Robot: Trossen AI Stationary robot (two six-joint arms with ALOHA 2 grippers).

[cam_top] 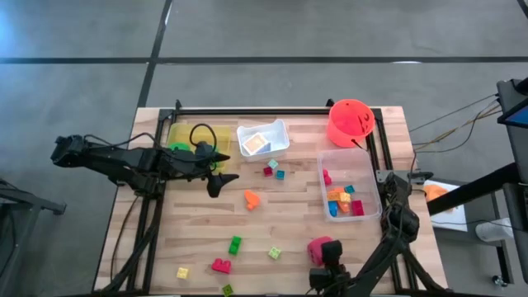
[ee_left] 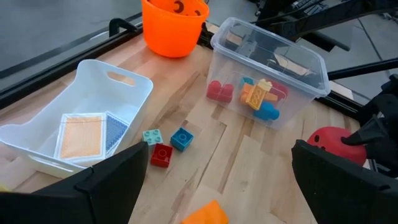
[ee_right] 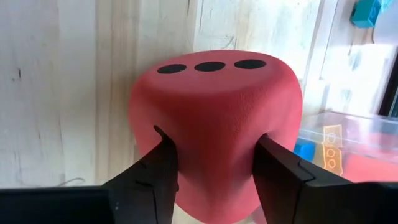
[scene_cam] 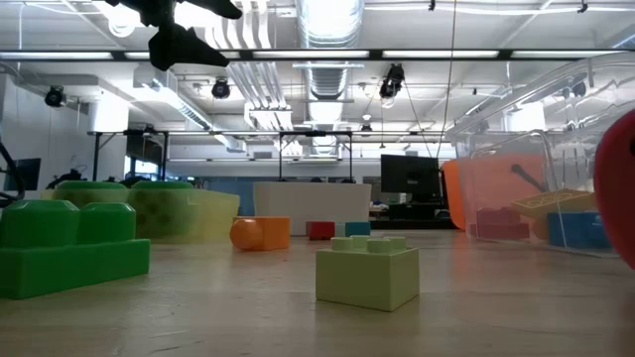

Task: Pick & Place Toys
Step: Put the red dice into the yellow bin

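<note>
Jaws of the right gripper [ee_right: 214, 171] pinch the pink-red die [ee_right: 214, 118] between them, down on the table near the clear tray [cam_top: 351, 161]. Left gripper [cam_top: 221, 179] hangs spread above the orange brick [cam_top: 252, 199].

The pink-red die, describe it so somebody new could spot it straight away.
Start at the clear tray on the table's right side. Below it, near the front edge, the right gripper clamps the pink-red die: bigger than any brick, rounded, with black dots.
</note>
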